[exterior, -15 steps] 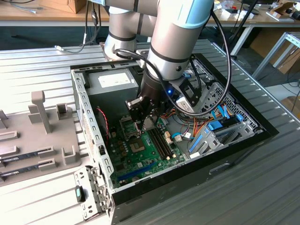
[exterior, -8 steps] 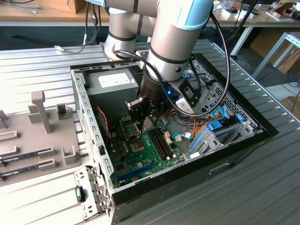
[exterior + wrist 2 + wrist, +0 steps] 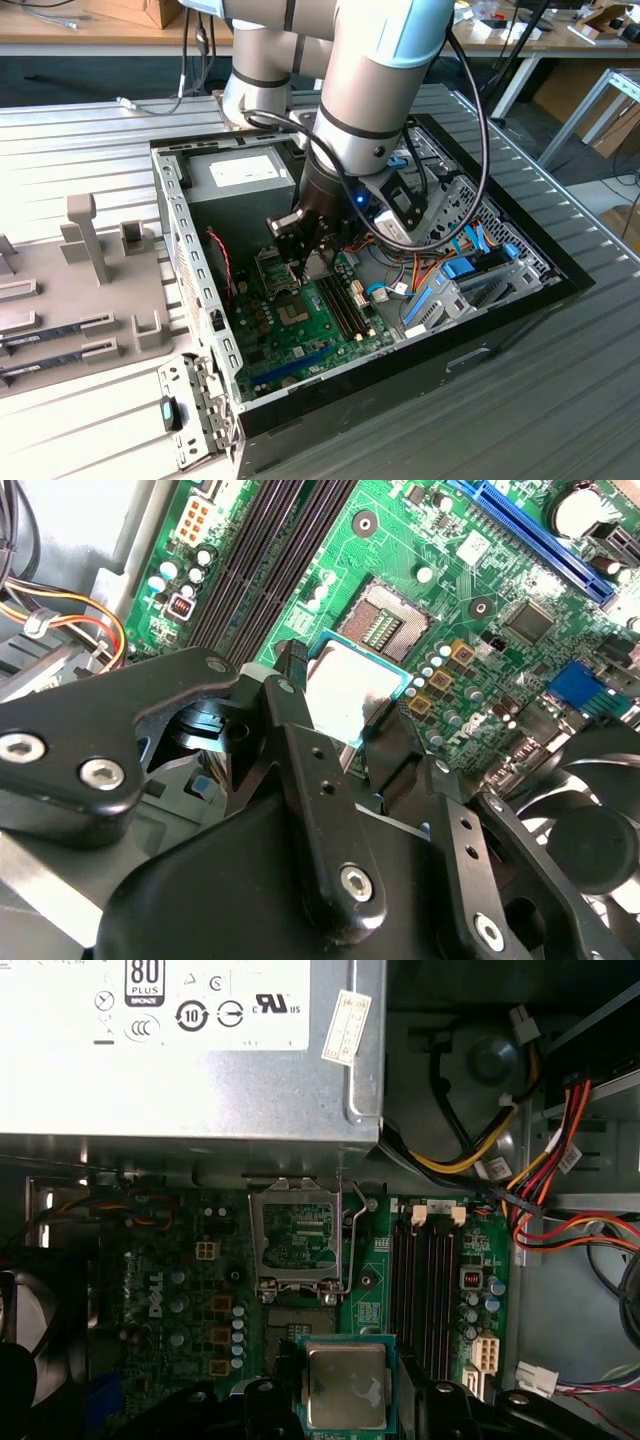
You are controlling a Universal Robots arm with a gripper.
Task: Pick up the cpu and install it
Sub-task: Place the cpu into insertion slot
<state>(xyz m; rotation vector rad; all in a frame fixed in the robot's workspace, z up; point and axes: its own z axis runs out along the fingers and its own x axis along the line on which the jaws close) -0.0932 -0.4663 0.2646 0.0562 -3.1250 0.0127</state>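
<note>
My gripper point(image 3: 345, 695) has open room over the bare square socket point(image 3: 387, 628); its raised silver metal frame point(image 3: 297, 1235) and the grey power-supply box point(image 3: 190, 1060) block one side.

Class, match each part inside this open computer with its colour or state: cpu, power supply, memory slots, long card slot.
Column one:
1. cpu
2. power supply
3. memory slots
4. long card slot

Column two:
A. blue
B. black and empty
C. grey metal box with labels
D. held between the fingers of the end effector, above the green board

Pairs: 1-D, 2-C, 3-B, 4-A
</note>
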